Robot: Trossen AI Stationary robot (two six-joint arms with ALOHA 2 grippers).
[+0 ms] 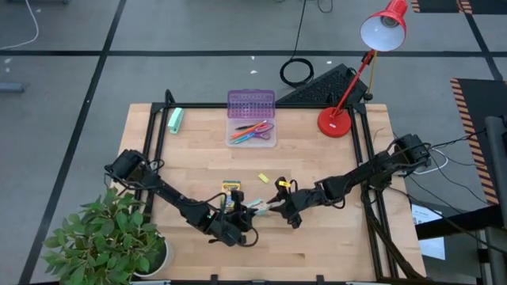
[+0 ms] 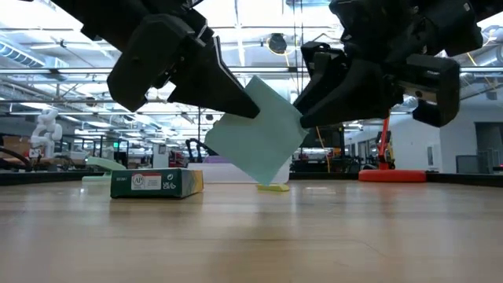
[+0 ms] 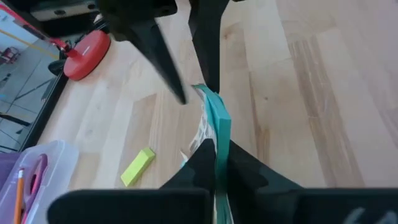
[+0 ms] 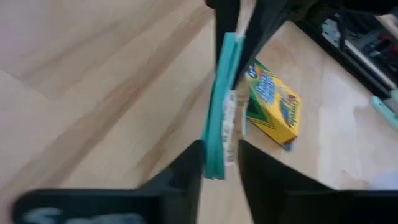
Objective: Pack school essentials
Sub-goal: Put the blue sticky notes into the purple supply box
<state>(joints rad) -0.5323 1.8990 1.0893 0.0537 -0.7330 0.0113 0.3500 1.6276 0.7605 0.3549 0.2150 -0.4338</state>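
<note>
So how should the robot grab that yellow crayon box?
Probably from above, pinching its two long sides near the middle. The crayon box lies flat on the table, so its thin edges are too low to reach sideways. The left gripper is busy holding the teal pad, and the right gripper is letting go of it.

I see a big open lab: ceiling trusses (image 2: 94, 75), taped floor (image 1: 87, 87), a white robot (image 2: 47, 130) behind my desk (image 2: 251, 236).
</note>
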